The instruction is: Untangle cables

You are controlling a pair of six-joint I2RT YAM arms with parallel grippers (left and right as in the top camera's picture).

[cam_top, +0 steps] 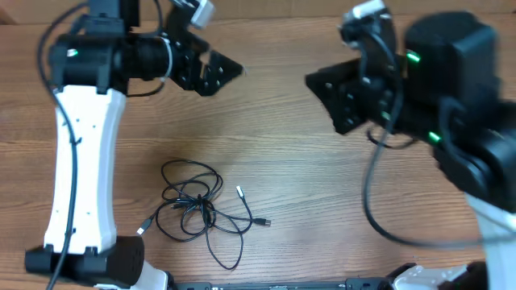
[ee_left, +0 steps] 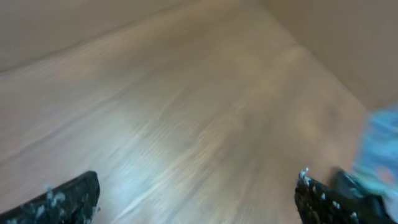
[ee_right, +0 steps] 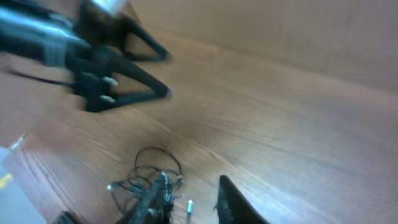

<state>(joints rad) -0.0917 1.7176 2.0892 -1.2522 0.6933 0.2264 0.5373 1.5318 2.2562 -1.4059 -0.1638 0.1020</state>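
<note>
Worktop (cam_top: 322, 201): brown wood grain, seen from overhead with the arm bases along its near edge.

Cables (cam_top: 193, 205): thin black cords lying in one loose tangle on the worktop, close to the near edge and left of the middle. Several loops overlap in the centre of the knot. One loop (cam_top: 227, 254) trails out towards the near edge.

Cable ends: a pale-tipped plug (cam_top: 239, 191) sticks out on the right of the tangle. Another plug (cam_top: 265, 221) lies just beyond it, and a third (cam_top: 141, 231) lies on the left side.

Left hand (cam_top: 228, 78): raised over the far left part of the worktop, well apart from the cables. Its fingers are spread as wide as they go and nothing is between them. The left wrist view (ee_left: 198, 186) shows only blurred bare wood in the gap.

Right hand (cam_top: 316, 84): over the far part of the worktop, right of the middle, pointing towards the left hand and well apart from the cables. In the right wrist view (ee_right: 189, 199) the fingers stand a little apart and grip nothing. The tangle (ee_right: 149, 171) shows on the wood beyond them.

Sharpness: both wrist views are blurred, so fine detail of the cords cannot be told there.
</note>
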